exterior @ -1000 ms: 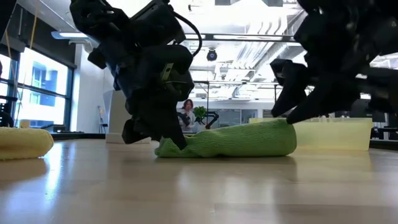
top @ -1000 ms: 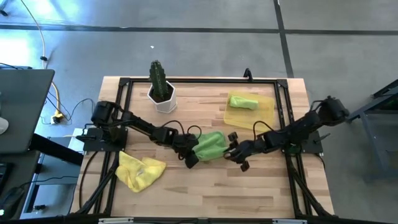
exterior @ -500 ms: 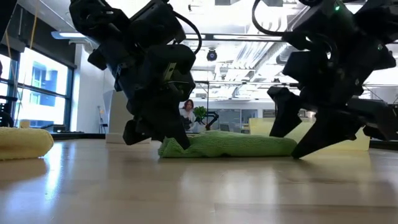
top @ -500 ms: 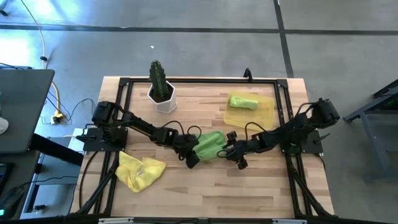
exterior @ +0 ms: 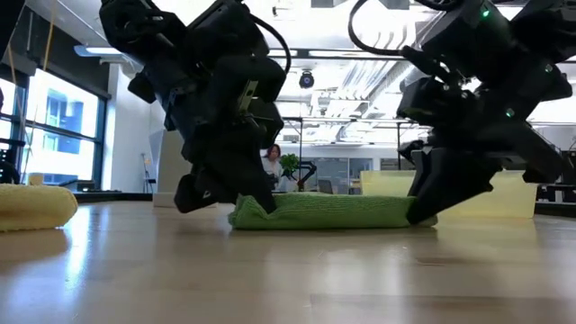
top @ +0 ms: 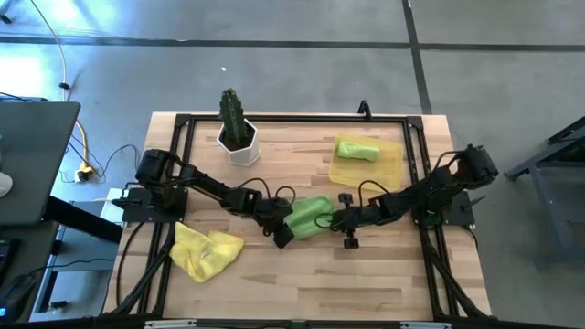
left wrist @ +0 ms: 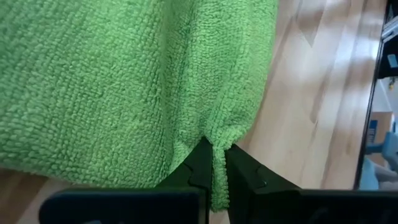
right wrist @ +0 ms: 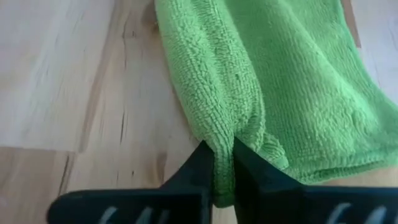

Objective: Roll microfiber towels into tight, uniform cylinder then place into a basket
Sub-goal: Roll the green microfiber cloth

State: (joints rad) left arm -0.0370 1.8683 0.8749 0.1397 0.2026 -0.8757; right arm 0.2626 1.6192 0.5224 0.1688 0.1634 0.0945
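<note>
**Wooden tabletop, one green towel pinched at both ends**

Pale wood planks carry everything, and near the middle lies the lime green towel (top: 309, 216), half-rolled into a loose, flattish bundle. The left gripper (top: 281, 225) has its fingers pressed together on a corner of the cloth; the left wrist view shows a thin fold of green terry caught between the two dark tips. The right gripper (top: 336, 219) pinches the opposite end the same way, a rolled edge squeezed between its fingers in the right wrist view. In the low view the towel (exterior: 328, 211) lies flat on the wood between the two arms.

The risk, as I judge it, is in the thin grips: each holds only a sliver of fabric, so a pull or lift could slip a corner free and let the roll sag open. If the arms draw apart, the bundle may stretch flat rather than tighten into a cylinder.

Toward the far right of the table, the yellow basket (top: 388, 169) already holds one rolled green towel (top: 356, 149), lying at its far edge. A crumpled yellow towel (top: 207, 250) waits near the left front corner, not yet rolled. A potted cactus (top: 237, 128) stands at the back, well apart from the work.
</note>
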